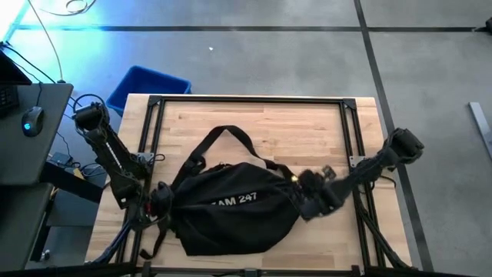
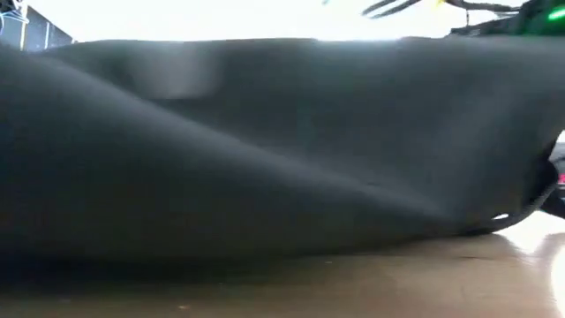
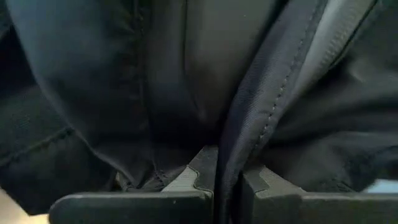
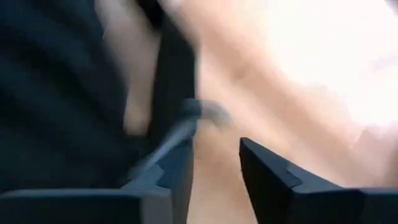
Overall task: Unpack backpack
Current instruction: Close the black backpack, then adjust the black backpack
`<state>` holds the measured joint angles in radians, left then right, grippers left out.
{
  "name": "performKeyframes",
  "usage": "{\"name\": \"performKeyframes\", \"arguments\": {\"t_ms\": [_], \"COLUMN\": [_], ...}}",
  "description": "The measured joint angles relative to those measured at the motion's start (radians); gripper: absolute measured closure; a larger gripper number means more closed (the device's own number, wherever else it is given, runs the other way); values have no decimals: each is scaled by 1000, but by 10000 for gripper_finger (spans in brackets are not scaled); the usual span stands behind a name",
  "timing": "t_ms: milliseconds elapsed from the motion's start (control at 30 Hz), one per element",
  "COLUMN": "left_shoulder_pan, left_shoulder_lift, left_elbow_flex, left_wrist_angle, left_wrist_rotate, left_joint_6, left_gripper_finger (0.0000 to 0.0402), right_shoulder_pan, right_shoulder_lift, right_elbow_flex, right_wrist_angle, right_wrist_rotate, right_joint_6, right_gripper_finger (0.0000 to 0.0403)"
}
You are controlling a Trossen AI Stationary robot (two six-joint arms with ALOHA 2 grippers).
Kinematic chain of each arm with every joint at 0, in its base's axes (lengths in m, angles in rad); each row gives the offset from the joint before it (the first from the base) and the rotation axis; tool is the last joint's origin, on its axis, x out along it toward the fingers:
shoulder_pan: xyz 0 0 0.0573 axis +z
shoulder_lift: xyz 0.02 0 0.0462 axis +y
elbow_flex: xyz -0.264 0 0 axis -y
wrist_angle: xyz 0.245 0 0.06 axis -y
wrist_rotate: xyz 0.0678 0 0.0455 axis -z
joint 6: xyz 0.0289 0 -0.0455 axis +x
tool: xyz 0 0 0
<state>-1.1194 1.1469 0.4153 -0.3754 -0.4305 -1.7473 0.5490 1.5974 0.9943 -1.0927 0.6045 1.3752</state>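
Left wrist view: left hand (image 3: 227, 186) pinches backpack (image 3: 186, 81) fabric; right hand (image 4: 217, 168) parted

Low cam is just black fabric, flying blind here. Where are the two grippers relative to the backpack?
Observer: The left gripper is at the backpack's left end, shut on a fold of its fabric.
Operator: And the right?
Observer: The right gripper is at the backpack's right end, fingers apart, nothing between them.
Operator: Bag upright or flat?
Observer: Flat on the wooden table, white "247" lettering facing up, one strap looped toward the far edge.
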Motion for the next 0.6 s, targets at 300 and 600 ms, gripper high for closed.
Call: {"name": "performKeyframes", "arguments": {"t_ms": [300,600], "left_shoulder_pan": [22,352], "left_shoulder_lift": [38,38], "left_elbow_flex": [18,29], "left_wrist_angle": [-85,-244], "left_wrist_rotate": [43,-121], "left_joint_6": [-369,-364], "left_gripper_finger": [401,401], "right_shoulder_pan": [-235,-256], "right_shoulder_lift": [-1,-1], "right_elbow_flex": [51,-120], "right_wrist_angle": [19,430], "right_wrist_rotate": [159,-421], "right_joint_6": [-405,-970], "right_gripper_finger": [240,238]}}
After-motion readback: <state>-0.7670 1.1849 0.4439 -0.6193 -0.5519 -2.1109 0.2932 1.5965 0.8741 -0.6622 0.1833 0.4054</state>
